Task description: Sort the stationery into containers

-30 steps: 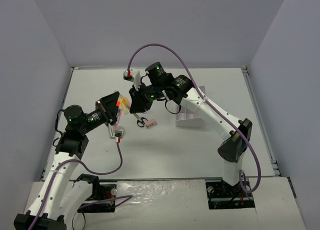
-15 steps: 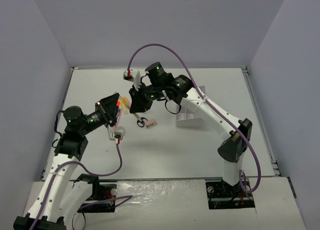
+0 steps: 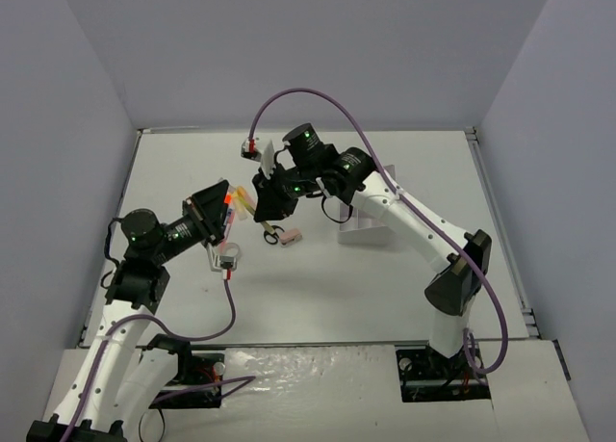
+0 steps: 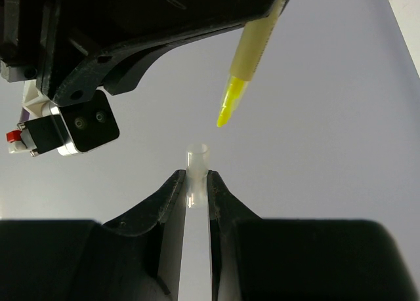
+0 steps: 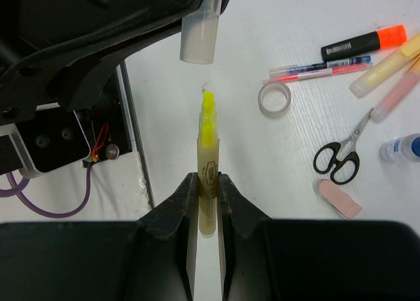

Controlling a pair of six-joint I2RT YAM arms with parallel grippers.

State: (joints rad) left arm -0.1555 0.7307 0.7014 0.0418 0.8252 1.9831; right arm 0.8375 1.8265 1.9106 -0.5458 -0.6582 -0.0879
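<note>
From above, both arms meet mid-table, apart from the white tray (image 3: pixel 371 233). Left wrist: the left gripper (image 4: pixel 197 176) pinches a clear cap (image 4: pixel 197 158) beneath the yellow highlighter (image 4: pixel 252 52). Right wrist: the right gripper (image 5: pixel 209 183) clamps it; scissors (image 5: pixel 338 160), tape (image 5: pixel 275 99) and eraser (image 5: pixel 336 197) lie unsorted.

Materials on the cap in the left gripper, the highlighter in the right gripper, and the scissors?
Cap: probably frosted translucent plastic; the background shows dimly through it.
Highlighter: smooth, semi-clear yellow barrel with dark print, likely plastic; the bright tip looks like felt.
Scissors: black handles, probably plastic; pale grey blades, probably bare metal.
</note>
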